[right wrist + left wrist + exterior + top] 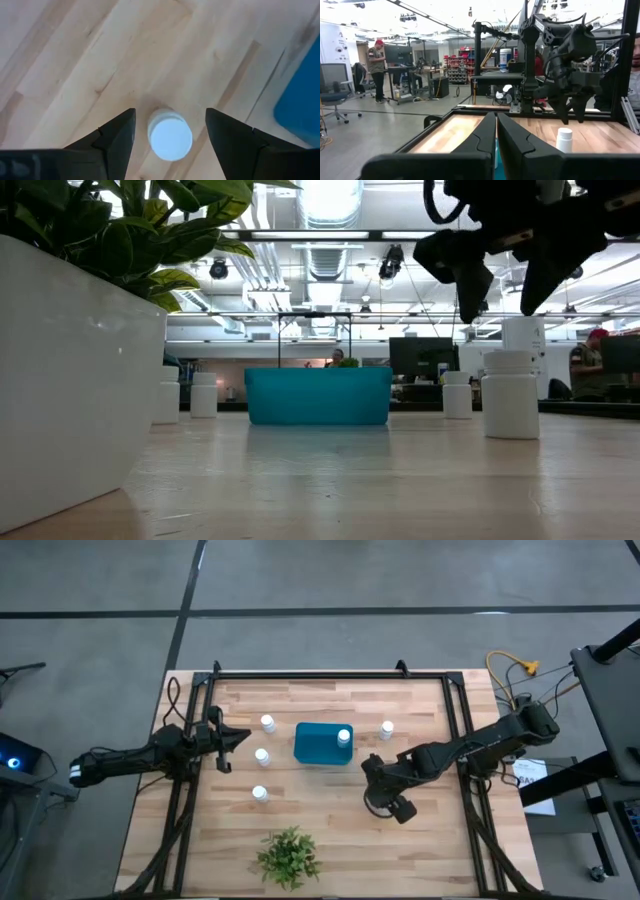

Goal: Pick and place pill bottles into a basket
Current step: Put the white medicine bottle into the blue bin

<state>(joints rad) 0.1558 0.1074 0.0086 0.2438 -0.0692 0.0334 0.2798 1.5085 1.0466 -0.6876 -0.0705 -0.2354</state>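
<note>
Near the table's front edge stands a potted green plant (288, 858) in a white pot, well apart from the work. At centre sits the teal-blue basket (318, 743), with one pill bottle (344, 737) at its right end. Three white capped bottles stand left of the basket (268, 723) (262, 756) (259, 794), one to its right (387, 728). The right gripper (170, 131) hovers above a sixth bottle (170, 137), fingers spread apart on either side, not touching it; this bottle stands upright on bare wood in front and to the right of the basket. The left gripper (238, 737) waits at the left edge, fingers pressed together, empty.
</note>
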